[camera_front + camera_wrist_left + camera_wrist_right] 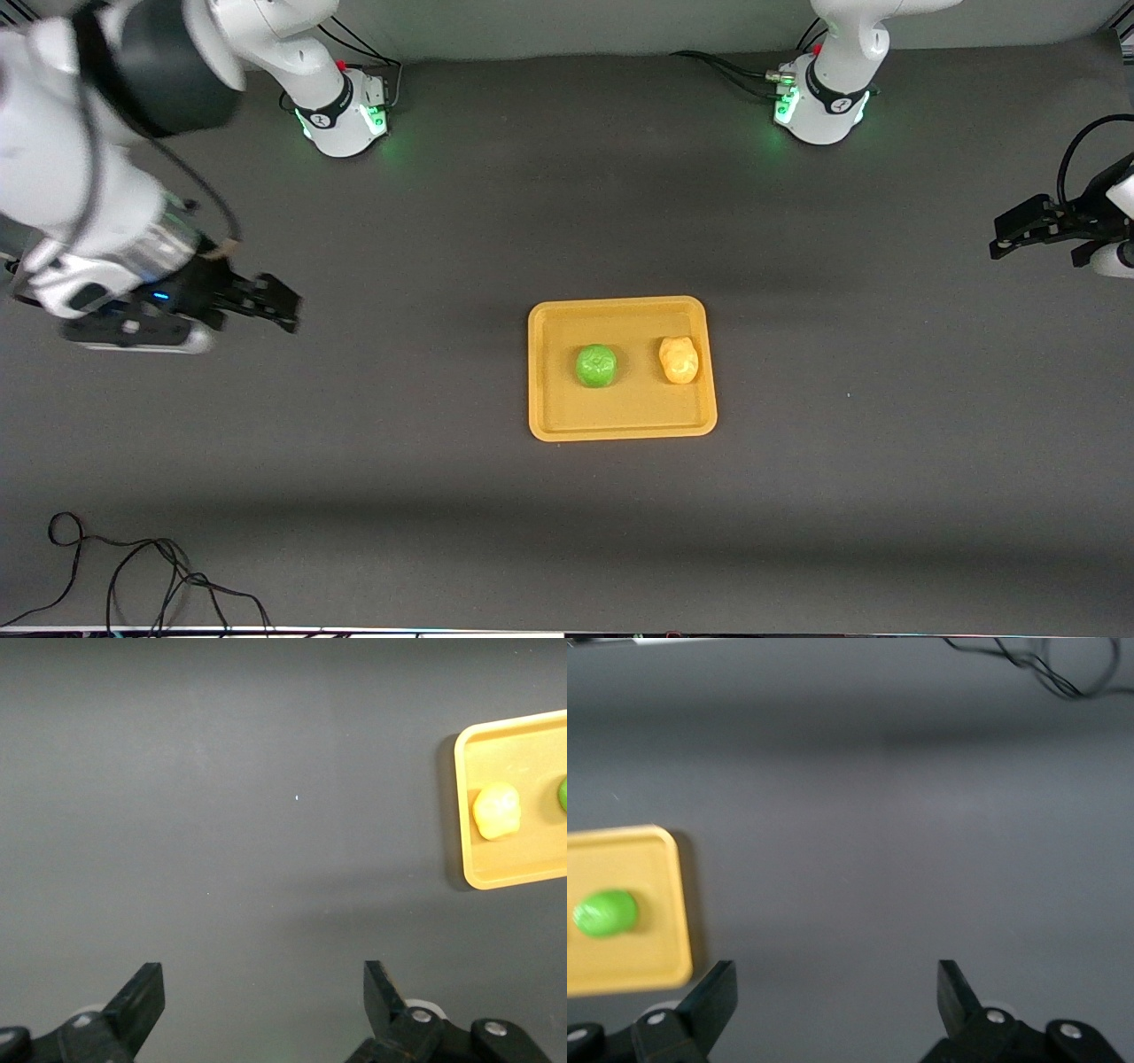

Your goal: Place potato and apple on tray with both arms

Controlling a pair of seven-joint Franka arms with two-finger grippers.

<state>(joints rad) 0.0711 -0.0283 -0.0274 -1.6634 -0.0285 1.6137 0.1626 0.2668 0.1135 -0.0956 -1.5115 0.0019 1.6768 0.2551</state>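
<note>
The yellow-orange tray (620, 425) lies mid-table. On it sit the green apple (596, 366) and, beside it toward the left arm's end, the yellow potato (679, 360). My right gripper (282, 307) is open and empty, raised over bare table toward the right arm's end, well apart from the tray. My left gripper (1005, 237) is open and empty, raised over the table's left-arm end. The left wrist view shows the tray (496, 875), the potato (496, 810) and an edge of the apple (562, 794). The right wrist view shows the tray (669, 904) and the apple (605, 912).
The table is a dark grey mat (399, 496). Loose black cables (133, 576) lie at the corner nearest the front camera at the right arm's end, and also show in the right wrist view (1045, 669). The two arm bases (345, 115) (819, 111) stand along the table's edge farthest from the camera.
</note>
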